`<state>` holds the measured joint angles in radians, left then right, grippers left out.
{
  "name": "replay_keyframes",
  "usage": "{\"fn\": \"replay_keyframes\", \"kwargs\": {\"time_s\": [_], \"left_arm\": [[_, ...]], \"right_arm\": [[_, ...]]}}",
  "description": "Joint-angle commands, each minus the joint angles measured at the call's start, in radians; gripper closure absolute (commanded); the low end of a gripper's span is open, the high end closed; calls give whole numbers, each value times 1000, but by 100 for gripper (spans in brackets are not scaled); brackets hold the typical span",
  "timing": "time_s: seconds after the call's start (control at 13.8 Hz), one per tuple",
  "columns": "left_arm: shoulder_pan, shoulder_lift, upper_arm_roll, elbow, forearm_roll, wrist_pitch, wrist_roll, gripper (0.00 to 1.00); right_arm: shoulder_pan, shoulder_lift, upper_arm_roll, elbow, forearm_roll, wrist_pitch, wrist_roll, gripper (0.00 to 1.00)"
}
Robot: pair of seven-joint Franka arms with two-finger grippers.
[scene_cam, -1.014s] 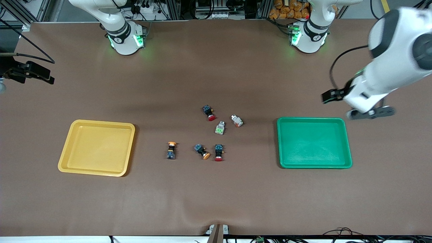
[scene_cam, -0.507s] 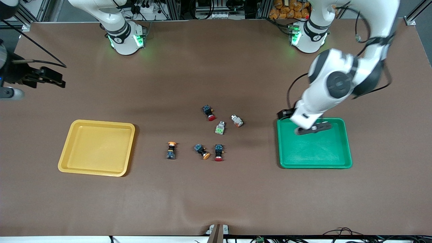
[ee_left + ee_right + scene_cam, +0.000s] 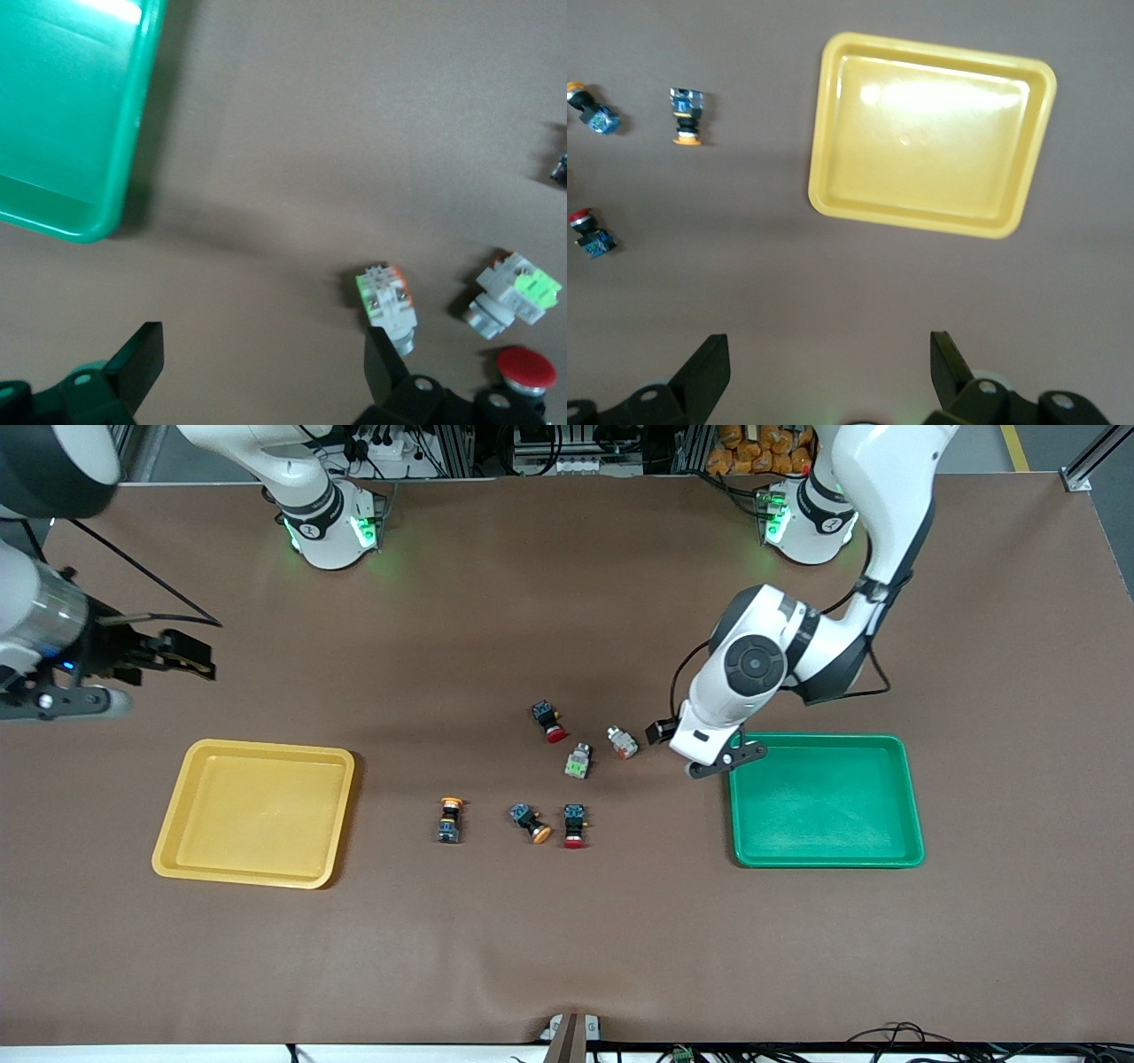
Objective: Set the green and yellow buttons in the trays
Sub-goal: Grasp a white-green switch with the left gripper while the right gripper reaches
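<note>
1. Both trays lie nearest the front camera: the yellow tray toward the right arm's end, the green tray toward the left arm's, both empty.
2. Between them lie two yellow-capped buttons and a red-capped switch.
3. Farther off lie the green-marked button and the orange-marked button.
4. The left gripper, fingers spread wide and empty, hangs over the bare table between the orange-marked button and the green tray's rim.
5. The right gripper, wide apart and empty, hangs high over the table at the right arm's end.

Left gripper now beside buttons.
</note>
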<state>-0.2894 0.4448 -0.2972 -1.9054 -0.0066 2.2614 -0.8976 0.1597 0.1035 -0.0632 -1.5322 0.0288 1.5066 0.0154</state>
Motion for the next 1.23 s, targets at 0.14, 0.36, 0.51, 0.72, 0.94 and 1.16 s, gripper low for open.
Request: {"fn": "replay_keyframes", "kwargs": {"time_s": [0.14, 0.36, 0.51, 0.72, 0.94, 1.16], "left_arm": [[-40, 67, 3, 25, 2, 69, -98, 0], [-53, 98, 6, 29, 2, 115, -110, 0], [-57, 129, 6, 35, -3, 156, -162, 0], [-74, 160, 4, 48, -4, 191, -220, 0], [-106, 215, 6, 95, -1, 205, -320, 0], [-120, 232, 9, 98, 5, 224, -337, 54]], "right_arm": [[26, 65, -6, 6, 94, 78, 14, 0], [53, 129, -6, 6, 128, 148, 14, 0], [119, 195, -6, 6, 126, 226, 12, 0], [189, 277, -6, 6, 128, 335, 12, 0], [195, 370, -4, 10, 190, 392, 5, 0], [237, 435, -6, 20, 186, 449, -5, 0]]}}
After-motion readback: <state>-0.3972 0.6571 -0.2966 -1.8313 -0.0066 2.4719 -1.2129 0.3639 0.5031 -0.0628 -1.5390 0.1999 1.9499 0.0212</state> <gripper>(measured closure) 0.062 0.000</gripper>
